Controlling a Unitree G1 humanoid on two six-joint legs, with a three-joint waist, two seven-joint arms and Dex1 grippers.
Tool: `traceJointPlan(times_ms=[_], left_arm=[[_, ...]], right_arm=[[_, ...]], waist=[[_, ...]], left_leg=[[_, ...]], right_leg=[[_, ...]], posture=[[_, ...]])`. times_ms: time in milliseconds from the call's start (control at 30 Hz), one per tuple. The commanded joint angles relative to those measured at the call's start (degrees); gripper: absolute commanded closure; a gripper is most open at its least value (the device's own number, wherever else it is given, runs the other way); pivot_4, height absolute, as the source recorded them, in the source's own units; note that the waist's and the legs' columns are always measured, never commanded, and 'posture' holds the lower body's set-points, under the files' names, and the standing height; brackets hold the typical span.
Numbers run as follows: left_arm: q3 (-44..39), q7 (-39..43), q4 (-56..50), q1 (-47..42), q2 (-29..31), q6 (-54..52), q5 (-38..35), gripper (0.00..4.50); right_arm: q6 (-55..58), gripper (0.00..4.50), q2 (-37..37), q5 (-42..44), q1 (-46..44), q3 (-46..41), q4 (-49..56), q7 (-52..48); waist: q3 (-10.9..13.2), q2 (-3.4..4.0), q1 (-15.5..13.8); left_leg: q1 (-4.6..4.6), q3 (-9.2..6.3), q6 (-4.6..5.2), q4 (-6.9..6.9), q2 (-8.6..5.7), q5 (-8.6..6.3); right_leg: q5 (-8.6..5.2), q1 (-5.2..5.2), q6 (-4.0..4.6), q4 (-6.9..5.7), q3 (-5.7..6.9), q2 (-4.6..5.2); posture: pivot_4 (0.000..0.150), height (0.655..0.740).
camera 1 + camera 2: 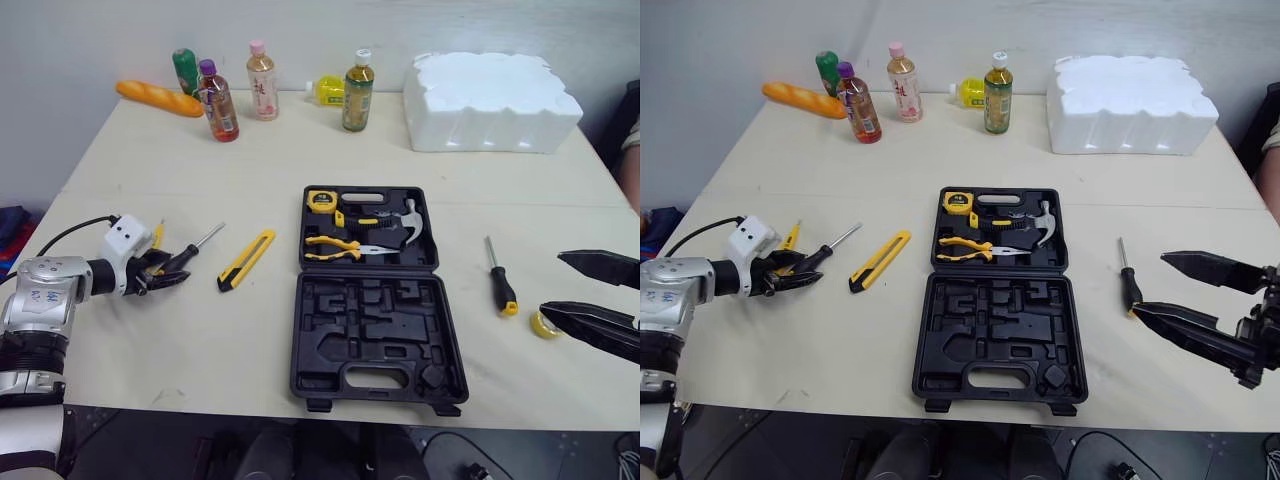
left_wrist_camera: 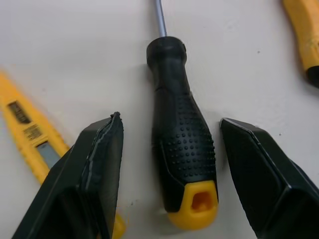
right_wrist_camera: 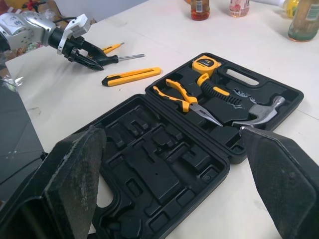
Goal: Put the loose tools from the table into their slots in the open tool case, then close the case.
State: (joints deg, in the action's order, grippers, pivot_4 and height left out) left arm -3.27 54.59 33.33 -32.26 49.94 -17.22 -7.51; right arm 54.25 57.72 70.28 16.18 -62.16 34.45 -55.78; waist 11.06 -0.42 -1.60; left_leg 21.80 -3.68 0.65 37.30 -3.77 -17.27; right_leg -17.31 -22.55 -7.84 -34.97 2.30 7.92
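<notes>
The left gripper (image 2: pixel 170 118) is spread wide at the left of the table (image 1: pixel 150 160), straddling a black-handled screwdriver (image 2: pixel 183 149) without touching it. A yellow utility knife (image 1: pixel 246 259) lies between it and the open tool case (image 1: pixel 372 335), whose far half holds a tape measure (image 1: pixel 321 200), pliers (image 1: pixel 335 247) and a hammer (image 1: pixel 405 225). The right gripper (image 1: pixel 551 283), likewise parted, hovers near a second screwdriver (image 1: pixel 500 281) and what may be a tape roll (image 1: pixel 544 324).

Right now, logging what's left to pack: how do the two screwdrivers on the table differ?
The left screwdriver lies diagonally, its handle between the open fingers of the left gripper; the right screwdriver lies free, right of the tool case. The left one's shaft points away and rightward; the right one's points nearly straight away. Both have black handles with yellow ends.
</notes>
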Motion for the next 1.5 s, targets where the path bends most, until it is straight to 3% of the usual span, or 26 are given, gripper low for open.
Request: traceJointPlan(times_ms=[33,100,167,333,500,600,733,1000,1500], left_arm=[[0.11,-0.28,0.35,-0.19,-0.18,0.33,0.74,1.78],[0.19,0.02,-0.35,0.08,-0.3,-0.02,0.71,2.45],[-0.57,-0.13,-1.56,0.16,-0.25,-0.87,0.11,3.45],[-1.17,5.75,-9.46,-0.33,4.63,0.63,-0.99,3.48],[0.24,13.79,-20.92,-1.59,6.75,-5.64,-5.28,3.48],[4.1,16.39,-31.49,-1.64,5.07,-8.9,-7.3,3.48],[14.8,14.58,-42.52,-7.83,-3.06,-15.08,-5.51,3.48],[26.89,11.69,-37.58,-17.8,-12.44,-18.05,2.03,3.48],[34.81,11.0,-33.92,-21.69,-19.17,-15.99,10.65,3.48]], right_arm=[[-1.84,0.0,0.02,0.2,-0.43,-0.62,0.09,-0.48],[-2.36,0.0,0.08,-0.08,-0.49,-0.37,0.04,-0.58],[-2.73,0.0,0.22,-0.75,-0.26,-0.28,-0.27,-0.86],[-2.73,0.0,0.94,-0.9,-0.58,0.28,-1.07,-1.11],[-3.3,0.0,0.82,-2.0,-0.25,1.42,-1.54,-2.92],[-4.7,0.0,0.62,-4.66,-0.07,3.66,-1.93,-4.0],[-6.57,0.0,0.94,-7.34,-0.93,6.97,-2.35,-4.92],[-8.18,0.0,-1.75,-9.06,-1.73,14.37,3.75,-0.1],[-9.22,0.0,-4.05,-9.58,1.91,13.03,5.1,1.34]], waist=[[0.0,0.0,-0.01],[0.0,-0.01,0.02],[0.0,0.0,0.04],[0.11,-0.19,0.08],[0.14,-0.26,0.0],[0.14,-0.23,-0.08],[0.15,-0.23,-0.8],[0.16,-0.23,0.01],[0.16,-0.24,-0.94]], left_leg=[[0.0,0.0,0.0,0.01,0.0,0.0],[0.0,0.0,0.0,0.0,0.0,0.0],[-0.01,0.0,-0.01,0.0,0.01,0.0],[0.01,0.0,-0.02,0.0,0.02,0.01],[0.13,-0.04,-0.03,0.02,0.05,0.01],[0.15,-0.04,-0.01,0.02,0.02,0.0],[0.32,-0.09,0.06,0.21,-0.02,0.05],[0.42,-0.06,0.06,0.57,0.13,0.06],[0.49,-0.08,0.14,0.71,0.07,0.07]], right_leg=[[0.0,0.0,0.0,0.0,0.0,0.0],[0.0,0.0,0.0,0.0,0.0,0.0],[0.0,0.0,0.0,-0.02,0.0,-0.01],[0.0,-0.02,0.01,0.0,-0.01,-0.02],[0.04,-0.04,0.05,0.15,0.01,-0.02],[0.05,-0.02,0.03,0.19,0.02,0.0],[0.13,-0.01,-0.06,0.19,0.03,-0.05],[0.2,-0.03,-0.08,0.06,-0.06,-0.36],[0.22,-0.02,-0.12,0.08,-0.13,-0.36]], posture=[[0.15,0.7383],[0.15,0.7383],[0.15,0.7383],[0.15,0.7383],[0.15,0.7383],[0.15,0.7383],[0.15,0.7383],[0.15,0.7383],[0.15,0.7383]])
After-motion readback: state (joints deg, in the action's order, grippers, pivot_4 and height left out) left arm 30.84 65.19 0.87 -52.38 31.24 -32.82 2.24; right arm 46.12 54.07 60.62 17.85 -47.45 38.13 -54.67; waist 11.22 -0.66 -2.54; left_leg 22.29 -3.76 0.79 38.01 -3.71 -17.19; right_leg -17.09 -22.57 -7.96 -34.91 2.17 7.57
